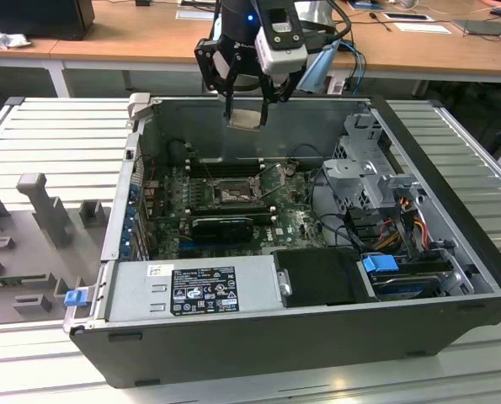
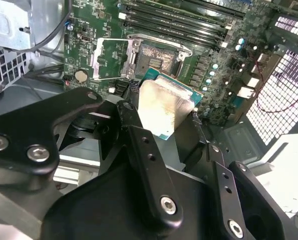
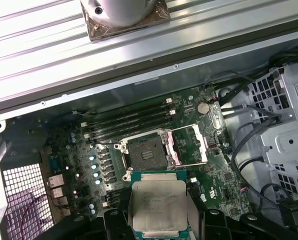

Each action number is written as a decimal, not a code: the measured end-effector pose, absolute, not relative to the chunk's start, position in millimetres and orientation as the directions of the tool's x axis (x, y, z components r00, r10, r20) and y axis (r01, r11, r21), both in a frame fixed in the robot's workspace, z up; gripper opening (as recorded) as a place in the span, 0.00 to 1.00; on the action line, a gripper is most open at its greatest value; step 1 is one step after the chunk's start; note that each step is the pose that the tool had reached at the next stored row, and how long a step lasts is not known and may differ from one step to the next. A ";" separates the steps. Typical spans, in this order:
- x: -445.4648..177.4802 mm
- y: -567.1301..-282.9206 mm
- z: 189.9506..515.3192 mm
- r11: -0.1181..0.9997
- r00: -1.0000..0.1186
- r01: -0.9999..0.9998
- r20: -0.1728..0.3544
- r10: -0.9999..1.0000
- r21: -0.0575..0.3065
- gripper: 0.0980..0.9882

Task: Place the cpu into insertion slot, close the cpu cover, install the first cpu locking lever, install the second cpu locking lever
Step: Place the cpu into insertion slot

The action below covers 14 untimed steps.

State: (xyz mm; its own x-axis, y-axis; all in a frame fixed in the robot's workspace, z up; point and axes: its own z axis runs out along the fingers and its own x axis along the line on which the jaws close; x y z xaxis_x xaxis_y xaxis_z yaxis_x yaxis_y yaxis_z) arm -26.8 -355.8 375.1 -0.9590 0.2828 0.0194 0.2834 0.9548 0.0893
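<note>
Silvery-beige, green-edged square cpu (image 3: 158, 204) sits clamped between black jaws.

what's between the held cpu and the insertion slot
Nothing: in the first wrist view the stretch between the cpu and the insertion slot is bare.

bright, even room light, glare on the cpu (image 2: 164, 107) (dimmer inside the case (image 1: 258, 345)).

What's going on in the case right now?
The arm's end effector is shut on the cpu, holding it in the air above the motherboard of the open computer case. The insertion slot is empty, and the cpu cover stands swung open beside it.
</note>
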 end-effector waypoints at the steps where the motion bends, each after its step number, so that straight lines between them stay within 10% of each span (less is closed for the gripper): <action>1: -26.8 -355.8 375.1 0.953 -0.957 0.289 0.019 0.288 0.089 0.48; 14: -26.8 -355.8 373.4 0.946 -0.950 0.312 0.019 0.312 0.089 0.48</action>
